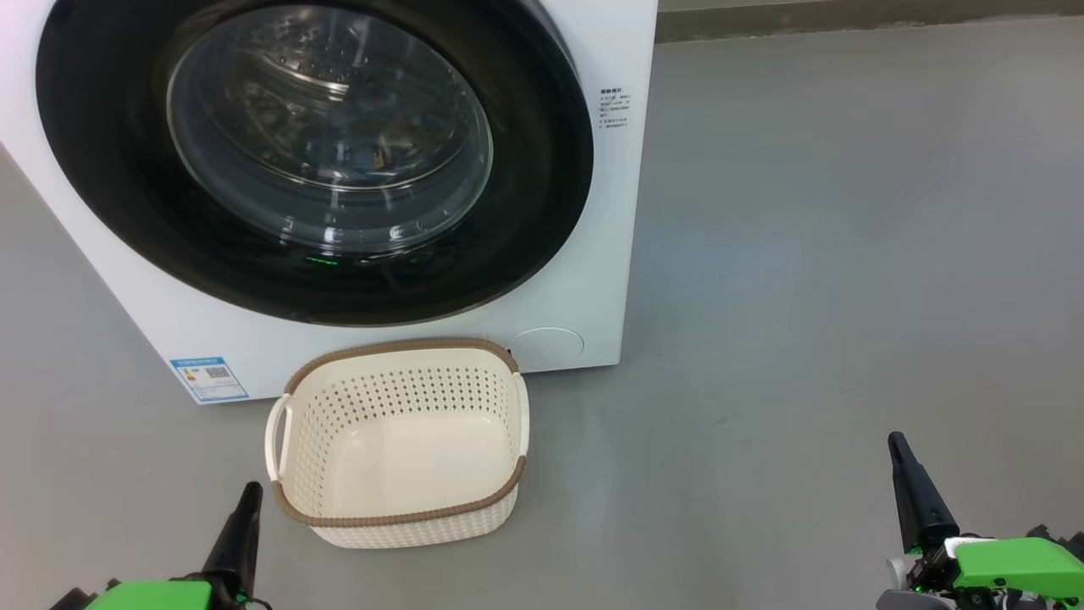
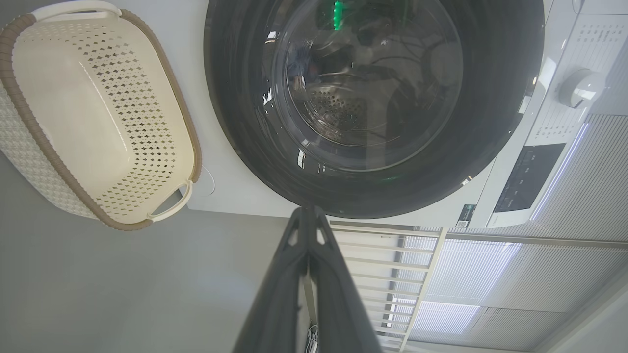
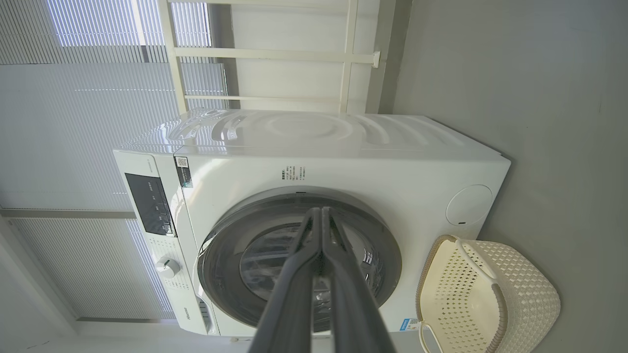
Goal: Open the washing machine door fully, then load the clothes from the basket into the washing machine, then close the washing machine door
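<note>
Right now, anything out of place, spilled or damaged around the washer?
Nothing stands out. The round black-rimmed glass door looks shut against the white front-loading washing machine; the cream perforated plastic basket stands upright and empty on the grey floor just before it. No spill or damage visible.

We see bright, even daylight coming through the blinds behind the washing machine. Pale reflections and a green glint sit on the washing machine door. Shadows on the floor are soft, and both wrist views bow at the edges.
</note>
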Robot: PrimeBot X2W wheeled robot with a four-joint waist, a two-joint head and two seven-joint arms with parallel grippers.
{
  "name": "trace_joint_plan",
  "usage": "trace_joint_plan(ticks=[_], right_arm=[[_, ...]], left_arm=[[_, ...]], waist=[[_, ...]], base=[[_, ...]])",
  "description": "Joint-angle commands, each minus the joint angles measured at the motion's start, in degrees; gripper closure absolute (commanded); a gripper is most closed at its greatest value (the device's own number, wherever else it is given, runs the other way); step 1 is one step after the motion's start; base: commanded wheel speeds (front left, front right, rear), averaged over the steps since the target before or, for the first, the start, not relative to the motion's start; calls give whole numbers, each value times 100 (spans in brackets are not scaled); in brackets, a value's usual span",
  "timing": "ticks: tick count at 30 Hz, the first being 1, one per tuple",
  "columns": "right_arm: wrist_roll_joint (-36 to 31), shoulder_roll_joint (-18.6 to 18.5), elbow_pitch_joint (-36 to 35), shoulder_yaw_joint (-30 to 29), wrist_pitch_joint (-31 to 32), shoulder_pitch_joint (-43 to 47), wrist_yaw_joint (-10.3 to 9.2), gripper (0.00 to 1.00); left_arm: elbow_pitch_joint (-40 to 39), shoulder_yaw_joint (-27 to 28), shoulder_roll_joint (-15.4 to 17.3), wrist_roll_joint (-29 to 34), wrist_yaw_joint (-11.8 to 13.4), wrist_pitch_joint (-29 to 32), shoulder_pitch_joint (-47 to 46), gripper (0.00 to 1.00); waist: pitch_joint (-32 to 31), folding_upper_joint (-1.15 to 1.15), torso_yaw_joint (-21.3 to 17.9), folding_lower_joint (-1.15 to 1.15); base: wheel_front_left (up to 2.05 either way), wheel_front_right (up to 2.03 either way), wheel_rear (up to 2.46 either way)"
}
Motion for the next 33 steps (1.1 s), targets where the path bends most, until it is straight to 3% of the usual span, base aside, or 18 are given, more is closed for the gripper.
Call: trace_joint_plan(ticks=[1, 33], right_arm=[[32, -19, -143, 130, 38, -227, -6, 100], [27, -14, -143, 124, 43, -227, -6, 100]], left_arm=[[-111, 198, 144, -48, -54, 34, -237, 100], [-111, 197, 144, -48, -54, 34, -236, 100]], waist=[[0, 0, 0, 0], [0, 0, 0, 0]], base=[[0, 0, 0], [0, 0, 0]])
